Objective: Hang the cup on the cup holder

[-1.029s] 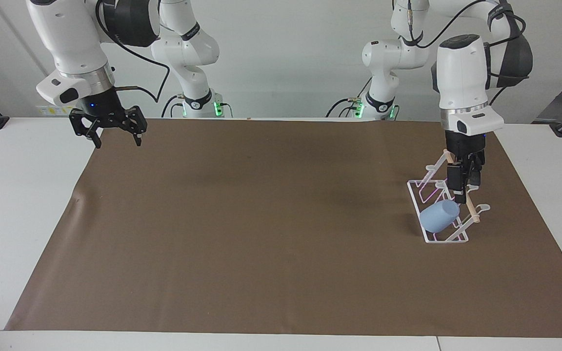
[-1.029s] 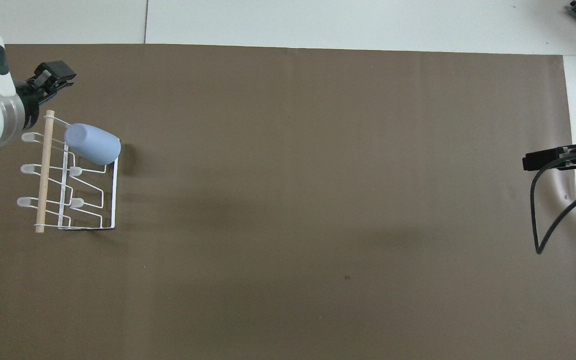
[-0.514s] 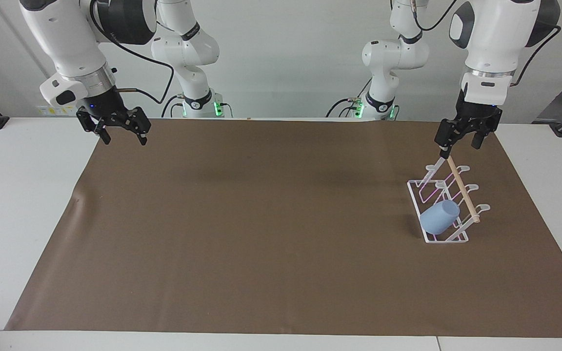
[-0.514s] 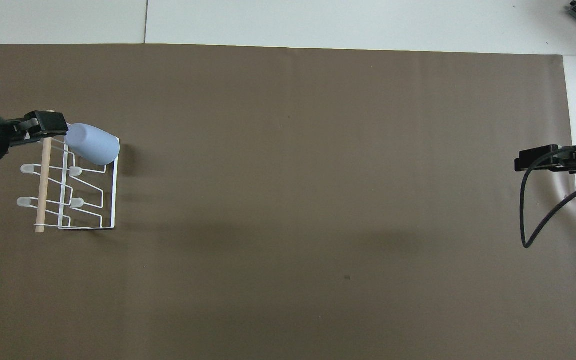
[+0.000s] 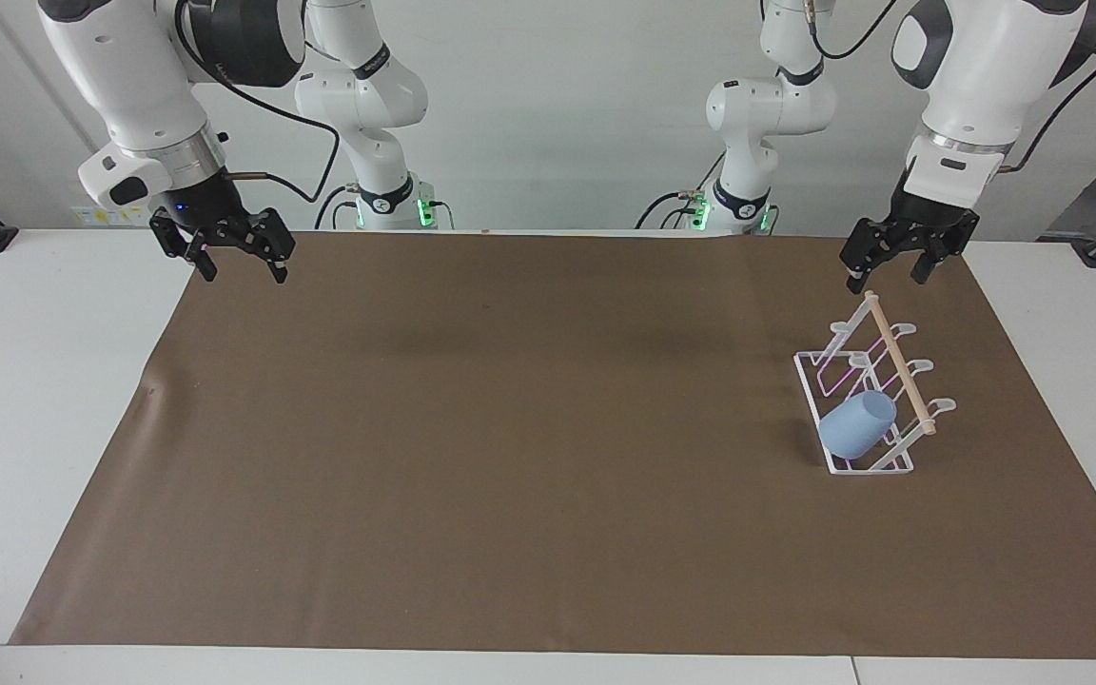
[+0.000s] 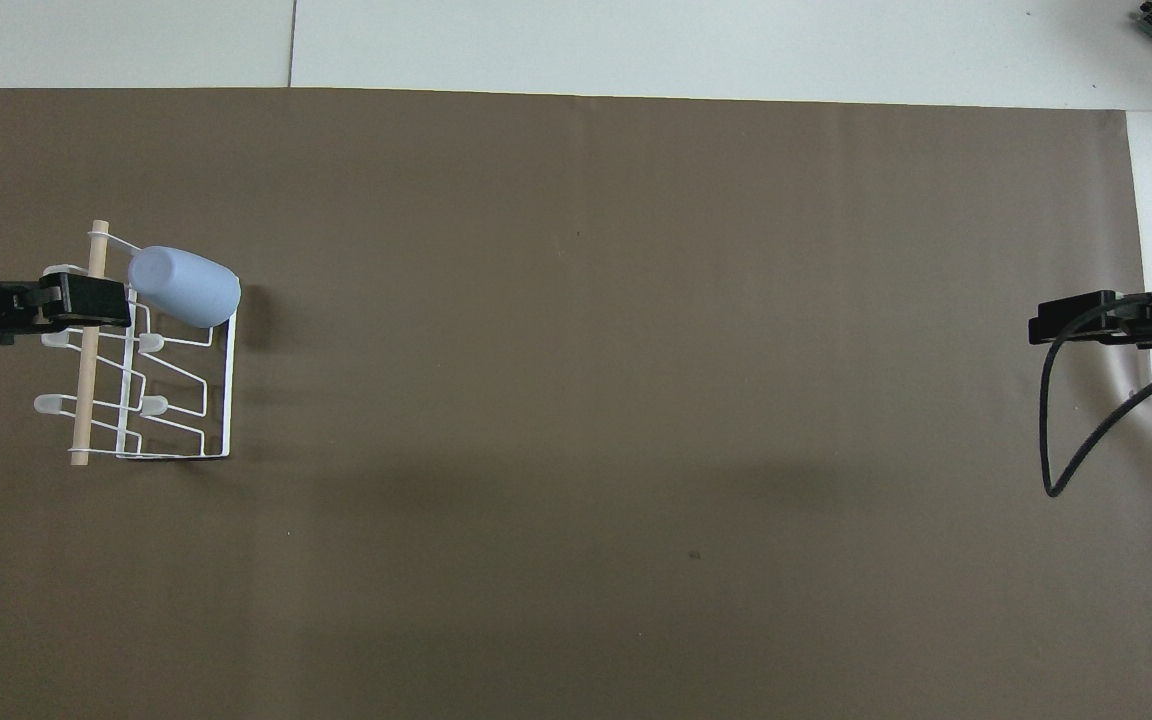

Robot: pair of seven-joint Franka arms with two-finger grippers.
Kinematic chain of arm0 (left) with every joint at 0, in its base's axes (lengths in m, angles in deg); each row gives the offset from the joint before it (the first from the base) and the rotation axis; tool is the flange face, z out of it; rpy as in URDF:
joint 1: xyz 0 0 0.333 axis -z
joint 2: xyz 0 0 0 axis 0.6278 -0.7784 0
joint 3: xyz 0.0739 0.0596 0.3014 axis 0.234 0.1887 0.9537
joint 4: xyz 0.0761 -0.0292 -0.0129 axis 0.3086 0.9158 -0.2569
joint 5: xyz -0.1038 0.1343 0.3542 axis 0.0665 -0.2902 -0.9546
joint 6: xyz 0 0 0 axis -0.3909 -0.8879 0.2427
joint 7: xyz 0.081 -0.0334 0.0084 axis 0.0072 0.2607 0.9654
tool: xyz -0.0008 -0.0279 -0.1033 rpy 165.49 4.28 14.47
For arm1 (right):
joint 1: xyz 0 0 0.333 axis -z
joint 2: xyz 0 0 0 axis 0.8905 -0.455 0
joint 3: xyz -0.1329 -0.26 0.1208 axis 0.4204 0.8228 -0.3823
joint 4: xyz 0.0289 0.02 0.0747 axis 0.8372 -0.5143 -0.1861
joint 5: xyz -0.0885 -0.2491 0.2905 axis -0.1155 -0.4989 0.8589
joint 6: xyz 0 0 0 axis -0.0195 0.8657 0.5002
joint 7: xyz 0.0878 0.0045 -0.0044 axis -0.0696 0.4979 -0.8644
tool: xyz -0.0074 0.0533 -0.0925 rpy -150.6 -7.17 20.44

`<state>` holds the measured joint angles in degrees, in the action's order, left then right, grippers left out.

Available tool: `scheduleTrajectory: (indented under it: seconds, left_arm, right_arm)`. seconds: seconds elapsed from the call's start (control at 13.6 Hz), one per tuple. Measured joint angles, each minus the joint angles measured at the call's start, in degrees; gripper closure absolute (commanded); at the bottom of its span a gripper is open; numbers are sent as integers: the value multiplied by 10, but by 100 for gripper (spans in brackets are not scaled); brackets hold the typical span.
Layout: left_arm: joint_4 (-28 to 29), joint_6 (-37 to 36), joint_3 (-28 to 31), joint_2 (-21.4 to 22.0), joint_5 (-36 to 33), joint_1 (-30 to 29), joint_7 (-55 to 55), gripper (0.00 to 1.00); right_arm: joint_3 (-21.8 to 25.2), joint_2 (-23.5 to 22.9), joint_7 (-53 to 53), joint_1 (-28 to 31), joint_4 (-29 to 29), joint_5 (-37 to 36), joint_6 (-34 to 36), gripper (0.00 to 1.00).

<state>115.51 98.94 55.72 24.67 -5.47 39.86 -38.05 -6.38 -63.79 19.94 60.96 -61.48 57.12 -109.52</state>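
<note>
Cup on the rack, both grippers up in the air

The left gripper (image 5: 888, 269) hangs with fingers spread wide and empty just above the near end of the rack (image 5: 857, 400) (from overhead it hides part of the dowel); below and past its fingers, the cup (image 5: 857, 423) sits tilted on the rack's farthest prong. The right gripper (image 5: 236, 257), fingers also wide apart, waits over the brown mat (image 5: 510, 457).

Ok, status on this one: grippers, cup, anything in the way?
Left gripper open, empty, above white wire cup holder. Right gripper open, waiting. Light-blue plastic cup hung on a prong. Nothing in the way.
</note>
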Motion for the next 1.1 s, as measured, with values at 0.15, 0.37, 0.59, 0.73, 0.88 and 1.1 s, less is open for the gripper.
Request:
scheduleTrajectory:
  seconds: [0.15,0.37,0.59,0.73,0.88,1.1]
  left_arm:
    - [-5,-9,-5,0,-12,0,-16,0]
    - [-3,-10,-13,-1,-24,-1,-17,0]
    - [0,-20,-12,-1,-22,-5,-17,0]
    - [-1,-21,-11,-1,-10,-6,-17,0]
    - [-9,-31,-11,-6,-8,-6,-18,0]
    - [-42,-60,-15,-36,-9,-6,-24,0]
  right_arm:
    - [0,0,0,0,0,0,0,0]
    - [0,0,0,0,0,0,0,0]
    - [0,0,0,0,0,0,0,0]
    - [0,1,0,0,0,0,0,0]
    - [0,2,0,0,0,0,0,0]
    - [0,3,0,-1,0,0,0,0]
